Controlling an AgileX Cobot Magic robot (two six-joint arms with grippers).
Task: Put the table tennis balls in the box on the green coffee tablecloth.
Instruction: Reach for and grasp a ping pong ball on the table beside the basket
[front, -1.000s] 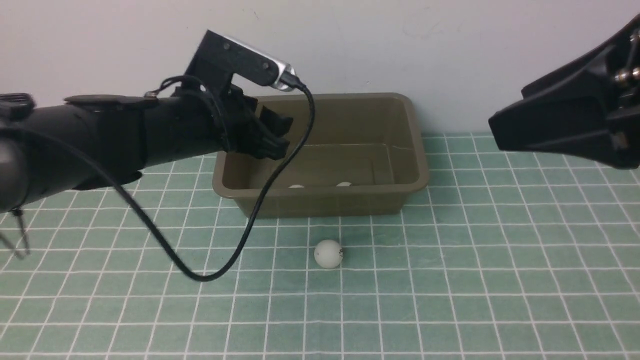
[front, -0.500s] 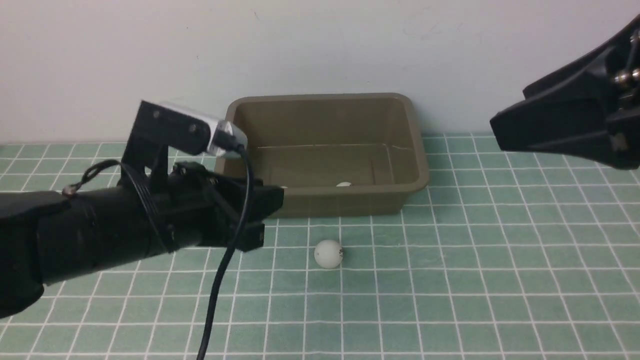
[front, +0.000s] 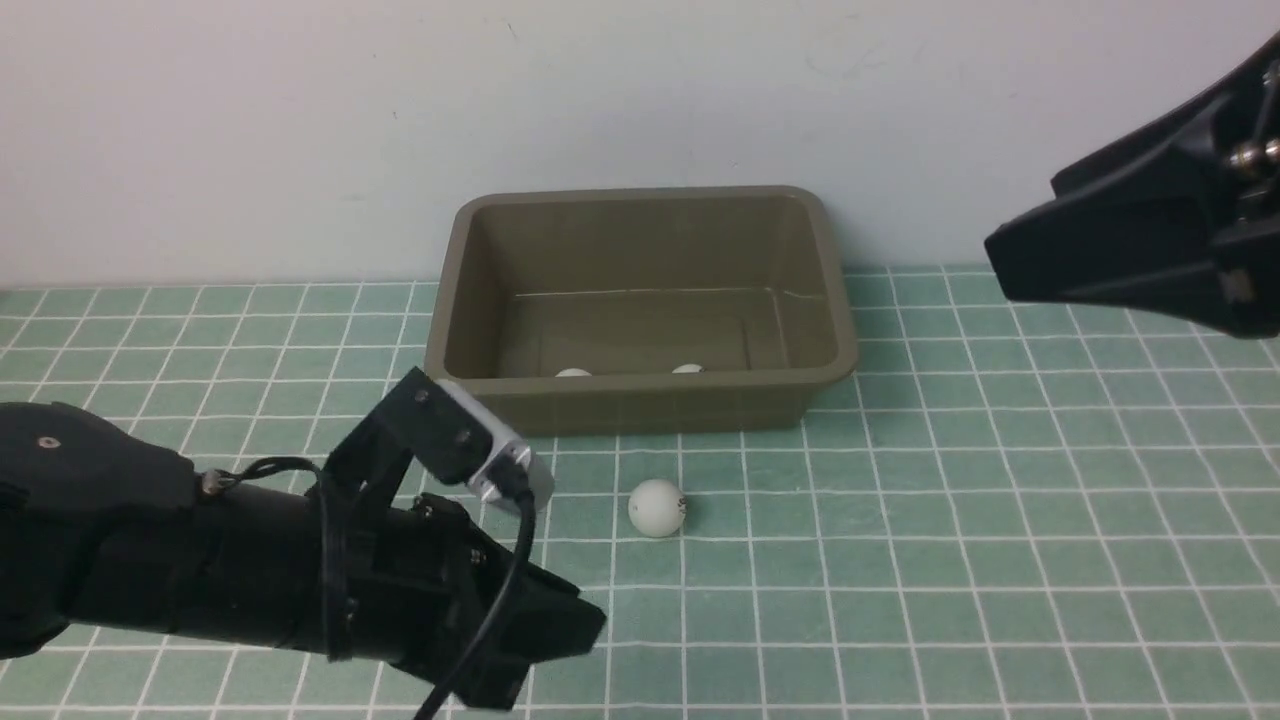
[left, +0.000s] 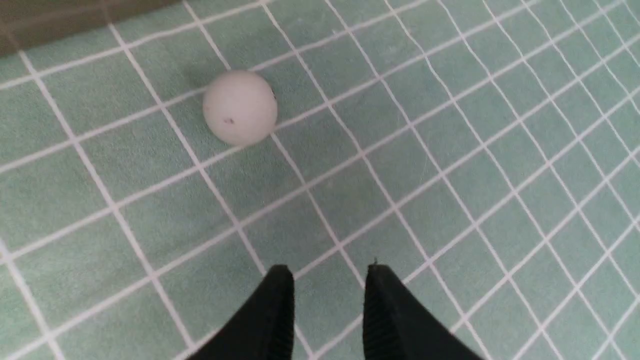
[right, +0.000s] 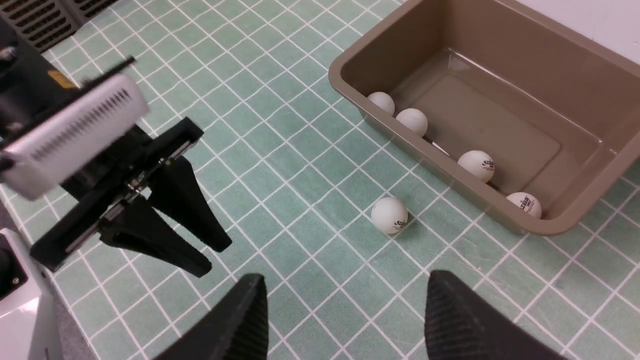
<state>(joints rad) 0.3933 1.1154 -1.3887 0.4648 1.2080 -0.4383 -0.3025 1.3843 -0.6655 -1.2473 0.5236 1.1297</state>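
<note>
Box (front: 640, 400) upright, long axis running left to right

Ball on the cloth (right: 389, 215): dark print at its lower right, in the right wrist view's centre; too small to read surely.
Third ball in the box (right: 476, 166): dark logo, right of centre; letters partly legible, brand unclear.
Ball at the box corner (right: 524, 205): similar logo, lower right; brand unclear.
</note>
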